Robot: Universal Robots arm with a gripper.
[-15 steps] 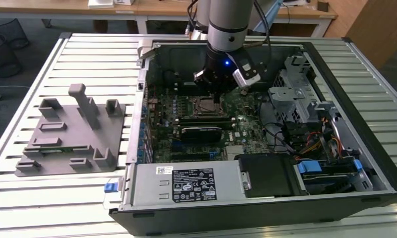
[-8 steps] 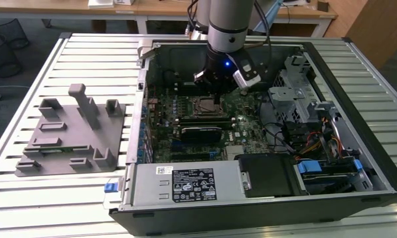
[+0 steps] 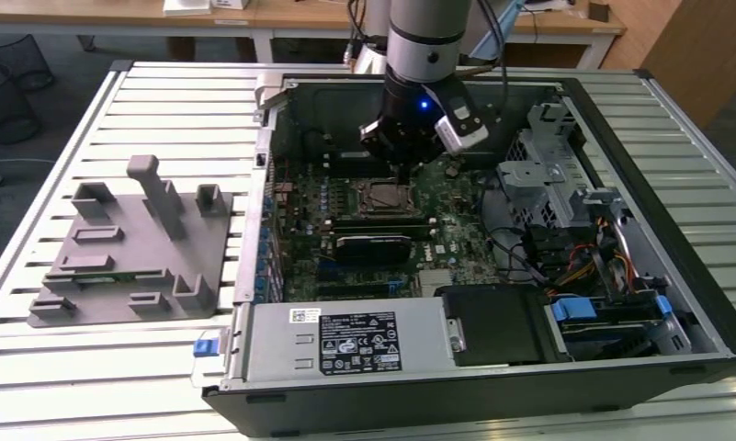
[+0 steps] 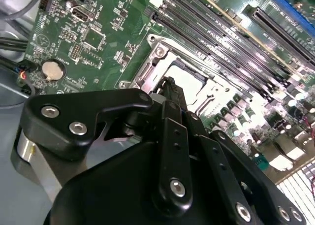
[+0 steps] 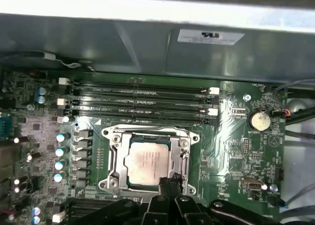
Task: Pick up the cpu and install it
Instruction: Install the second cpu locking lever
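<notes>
Hand [image 5: 170,183], fingers together and holding nothing, touches the cpu [image 5: 146,161] seated in its socket [image 5: 114,158].

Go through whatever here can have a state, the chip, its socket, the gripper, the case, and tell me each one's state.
cpu: lying flat inside the socket, silver top up.
socket: frame around the chip, no cooler over it.
gripper: fingertips together at the socket's edge, holding nothing.
computer case: lying on its side, open, motherboard exposed.
memory slots: at least one appears filled, the others unfilled.

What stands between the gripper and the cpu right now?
Nothing visible. In the first wrist view the cpu already lies in the socket, and the gripper sits at its edge with no part between them.
</notes>
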